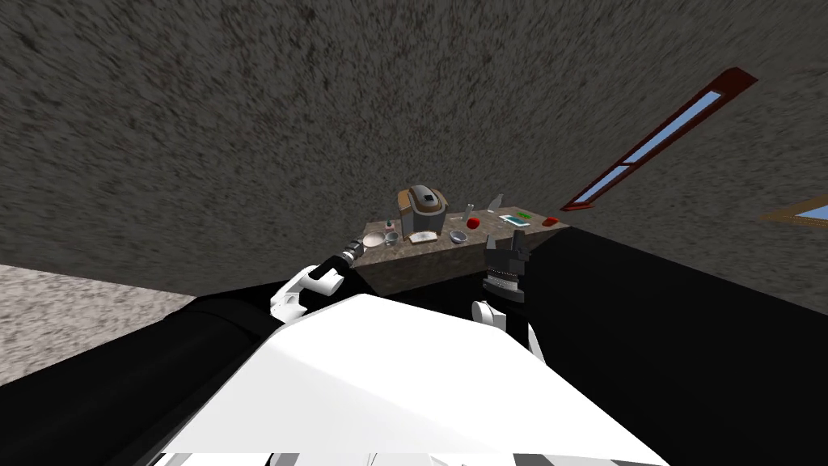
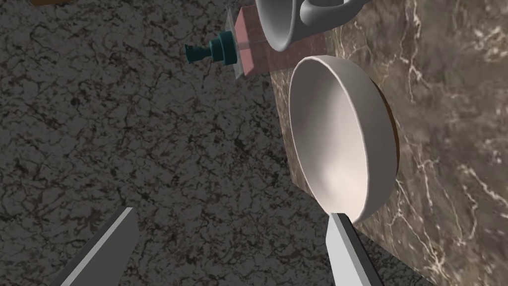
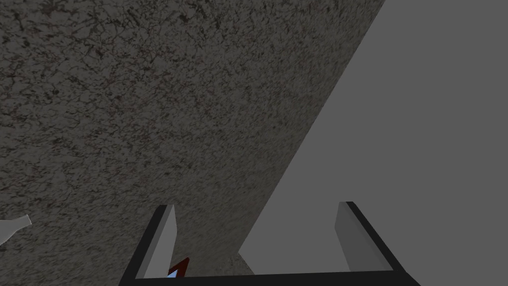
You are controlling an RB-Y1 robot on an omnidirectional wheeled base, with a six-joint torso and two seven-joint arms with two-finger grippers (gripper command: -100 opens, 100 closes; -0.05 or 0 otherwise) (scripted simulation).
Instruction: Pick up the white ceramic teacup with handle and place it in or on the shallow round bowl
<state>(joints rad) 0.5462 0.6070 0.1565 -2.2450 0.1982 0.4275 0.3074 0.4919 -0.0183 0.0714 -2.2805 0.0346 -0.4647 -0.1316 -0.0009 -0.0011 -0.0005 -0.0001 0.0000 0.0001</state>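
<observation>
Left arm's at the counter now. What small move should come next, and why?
Probably ease the left gripper forward past the bowl toward the teacup. The gripper is open and empty, with one fingertip close by the bowl's rim, while the teacup stands beyond the bowl on the counter, not yet between the fingers.

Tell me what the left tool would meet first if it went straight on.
Likely the left tool clips the shallow bowl with one finger; between the fingers only a dark speckled surface lies ahead. Depth is unclear.
</observation>
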